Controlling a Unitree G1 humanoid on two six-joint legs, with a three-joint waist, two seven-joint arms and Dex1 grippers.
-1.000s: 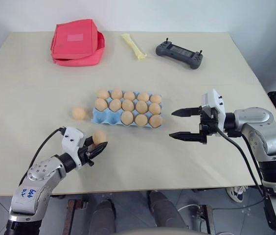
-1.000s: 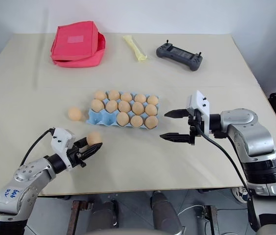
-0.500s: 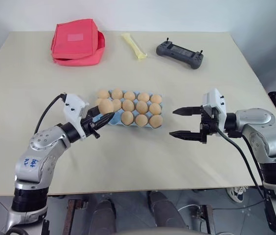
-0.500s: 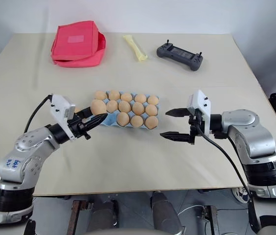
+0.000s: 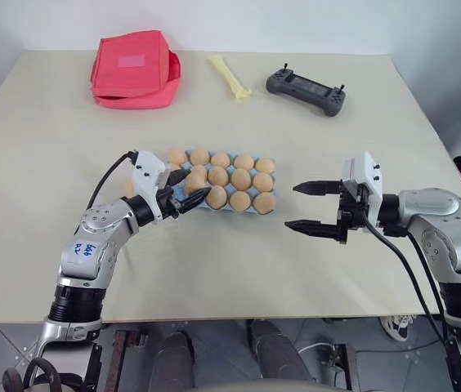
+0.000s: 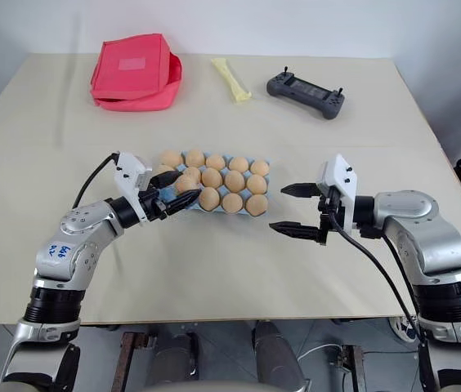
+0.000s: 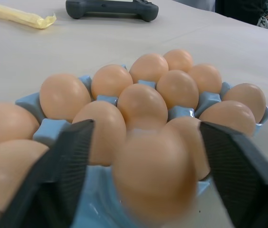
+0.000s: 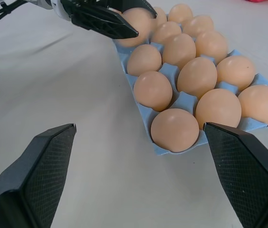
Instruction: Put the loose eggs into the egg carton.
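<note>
From the head camera, the blue egg carton lies near the middle of the table, its cups filled with tan eggs. The left gripper reaches over the carton's near left corner, its jaws spread on either side of one egg at the near-row cup next to that corner cup; whether the fingers touch it cannot be told. Another loose egg peeks out on the table just left of the carton, mostly hidden behind the left gripper's white housing. The right gripper hovers to the right of the carton, apart from it, jaws spread wide with nothing between them. At the far edge of the table lie a red pouch, a yellow wrapper and a dark game controller.

From the left wrist camera, the egg is blurred and close between the two dark fingers, over the carton's blue rim. Rows of eggs fill the cups beyond it, and the controller and wrapper lie on the table farther off.

From the right wrist camera, the carton lies beyond the spread fingers, and the left gripper shows at its far corner around an egg.
</note>
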